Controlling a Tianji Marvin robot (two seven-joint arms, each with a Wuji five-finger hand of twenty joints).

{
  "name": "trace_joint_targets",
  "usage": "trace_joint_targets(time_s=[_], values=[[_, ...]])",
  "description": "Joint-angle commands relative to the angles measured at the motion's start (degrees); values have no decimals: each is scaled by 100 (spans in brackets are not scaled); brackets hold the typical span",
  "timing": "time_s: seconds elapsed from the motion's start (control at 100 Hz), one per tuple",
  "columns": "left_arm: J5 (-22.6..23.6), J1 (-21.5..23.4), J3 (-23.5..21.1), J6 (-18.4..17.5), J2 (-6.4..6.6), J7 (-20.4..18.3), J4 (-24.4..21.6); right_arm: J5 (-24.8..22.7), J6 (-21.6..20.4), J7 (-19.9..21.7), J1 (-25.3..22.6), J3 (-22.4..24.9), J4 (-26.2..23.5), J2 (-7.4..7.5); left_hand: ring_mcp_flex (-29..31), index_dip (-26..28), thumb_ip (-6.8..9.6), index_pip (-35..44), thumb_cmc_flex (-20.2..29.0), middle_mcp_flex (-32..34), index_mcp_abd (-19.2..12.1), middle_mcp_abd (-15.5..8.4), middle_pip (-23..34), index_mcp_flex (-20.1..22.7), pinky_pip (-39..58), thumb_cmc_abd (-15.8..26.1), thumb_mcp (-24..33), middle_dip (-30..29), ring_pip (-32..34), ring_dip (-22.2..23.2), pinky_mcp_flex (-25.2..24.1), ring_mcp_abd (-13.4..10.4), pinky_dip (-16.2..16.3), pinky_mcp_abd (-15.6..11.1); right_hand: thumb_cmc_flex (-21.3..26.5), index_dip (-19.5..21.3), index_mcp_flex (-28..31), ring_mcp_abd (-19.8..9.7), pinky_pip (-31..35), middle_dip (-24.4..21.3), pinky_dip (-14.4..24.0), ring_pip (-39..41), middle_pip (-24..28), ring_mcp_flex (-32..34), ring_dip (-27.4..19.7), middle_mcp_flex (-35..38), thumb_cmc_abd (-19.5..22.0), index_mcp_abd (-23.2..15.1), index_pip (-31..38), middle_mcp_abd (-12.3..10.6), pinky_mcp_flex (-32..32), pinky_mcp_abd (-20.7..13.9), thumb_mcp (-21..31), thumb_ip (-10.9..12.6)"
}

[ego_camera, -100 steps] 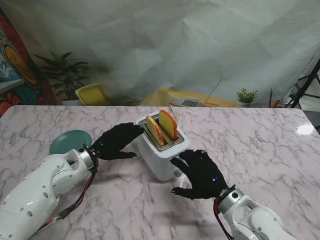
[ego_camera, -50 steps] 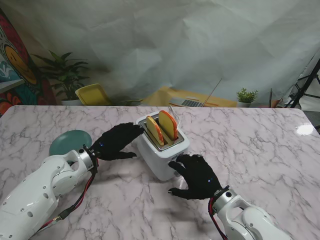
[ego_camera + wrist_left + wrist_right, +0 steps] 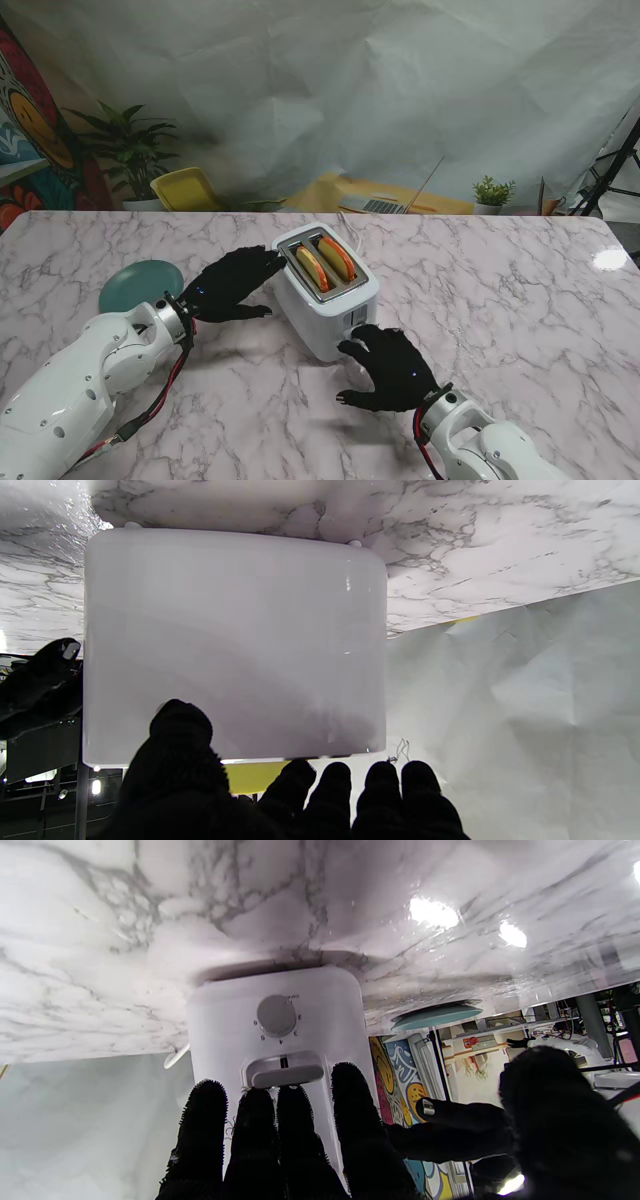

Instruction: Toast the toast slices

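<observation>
Marble table (image 3: 520,300), centre frame: white toaster (image 3: 325,300) w/ both toast slices (image 3: 325,262) sunk in slots, dial (image 3: 276,1015) seen only by right wrist cam, right hand (image 3: 392,368) fingers together touching lever, left hand (image 3: 228,284) fingers together against toaster's side, teal plate (image 3: 140,282) mid-left.

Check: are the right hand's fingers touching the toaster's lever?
Touching. In the right wrist view the fingertips lie against the lever on the toaster with no gap; the stand view agrees, right hand at the front.
</observation>
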Motion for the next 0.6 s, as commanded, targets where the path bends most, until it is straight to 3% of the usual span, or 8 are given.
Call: trace_joint_targets(time_s=[0.0, 0.35, 0.59], values=[[12, -20, 24, 9, -4, -41, 17, 28, -7, 168, -103, -80, 251, 27, -115, 90, 123, 105, 106, -276, -19, 12, 28, 18, -34, 223, -115, 57, 87, -44, 7, 63, -32, -190, -191, -24, -98, 76, 40, 204, 60, 346, 455, 270, 102, 321, 24, 215, -97, -66, -51, -161, 184, 73], [38, -12, 14, -7, 0, -26, 8, 201, 16, 260, -55, -154, 366, 23, -97, 92, 122, 112, 109, -261, -21, 11, 44, 33, 13, 217, -118, 77, 124, -42, 13, 70, -17, -185, -185, -33, -97, 71, 48, 209, 68, 359, 476, 263, 108, 327, 31, 203, -64, -81, -64, -164, 206, 74], [82, -7, 8, 9, 1, 36, 4, -92, -96, 123, -294, 129, -130, 15, -92, 93, 122, 121, 111, -251, -25, 8, 63, 52, 48, 221, -118, 79, 145, -52, 5, 72, -4, -180, -187, -36, -77, 102, 65, 210, 77, 387, 485, 304, 120, 360, 62, 191, -30, -76, -36, -135, 201, 70]])
